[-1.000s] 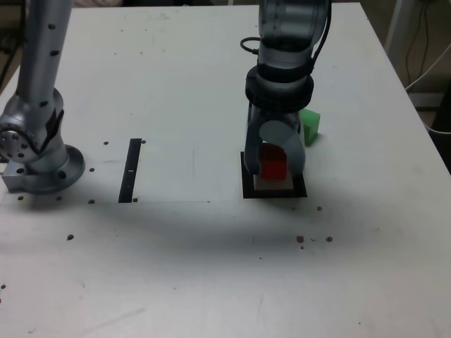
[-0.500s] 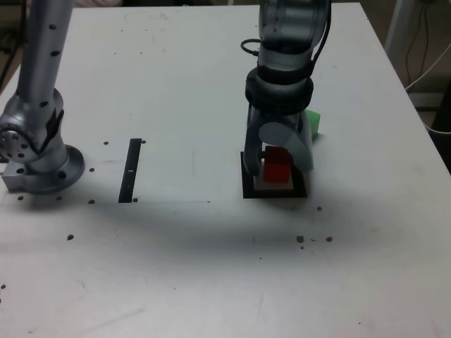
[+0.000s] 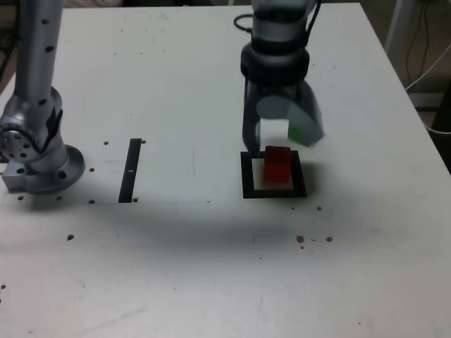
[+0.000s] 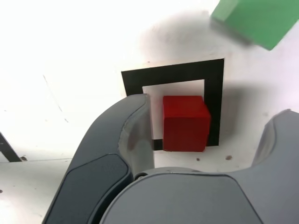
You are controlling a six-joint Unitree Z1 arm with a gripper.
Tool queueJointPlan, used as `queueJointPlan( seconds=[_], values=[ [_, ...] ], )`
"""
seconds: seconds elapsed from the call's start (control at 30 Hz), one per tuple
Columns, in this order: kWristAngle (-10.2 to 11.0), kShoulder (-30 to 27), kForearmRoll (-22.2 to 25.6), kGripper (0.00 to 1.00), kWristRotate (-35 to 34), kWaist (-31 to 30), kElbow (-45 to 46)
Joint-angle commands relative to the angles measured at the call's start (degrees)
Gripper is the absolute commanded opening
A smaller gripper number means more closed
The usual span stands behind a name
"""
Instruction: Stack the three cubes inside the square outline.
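Ext. view: your pincer (image 3: pixel 285 141) has just let go of the red cube (image 3: pixel 277 165) & lifted clear, jaws now wide apart w/ nothing between, so red's prob. placed inside the square outline (image 3: pixel 247 176), toward 3 o'clock of its white centre. Wrist view: the cube's glossy deep red, sharp-edged, upright, nothing on top; green cube (image 4: pixel 259 21) sits outside the frame, likely your next pick; yellow n/v.
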Motion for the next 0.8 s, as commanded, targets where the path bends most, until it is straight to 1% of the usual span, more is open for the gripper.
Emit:
queueJointPlan(
  seconds=[0.0,0.13,0.3,0.57,0.77],
  values=[
    [0.34,-1.36,0.92,0.99,1.33,2.18,-1.06],
    [1.2,-1.86,2.65,0.99,6.1,6.56,-3.3],
    [2.37,-1.07,5.79,0.99,12.52,12.49,-7.02],
    [4.4,1.84,10.01,0.99,18.22,19.47,-12.53],
    [4.89,5.1,10.45,0.99,21.82,23.1,-14.39]
  ],
)
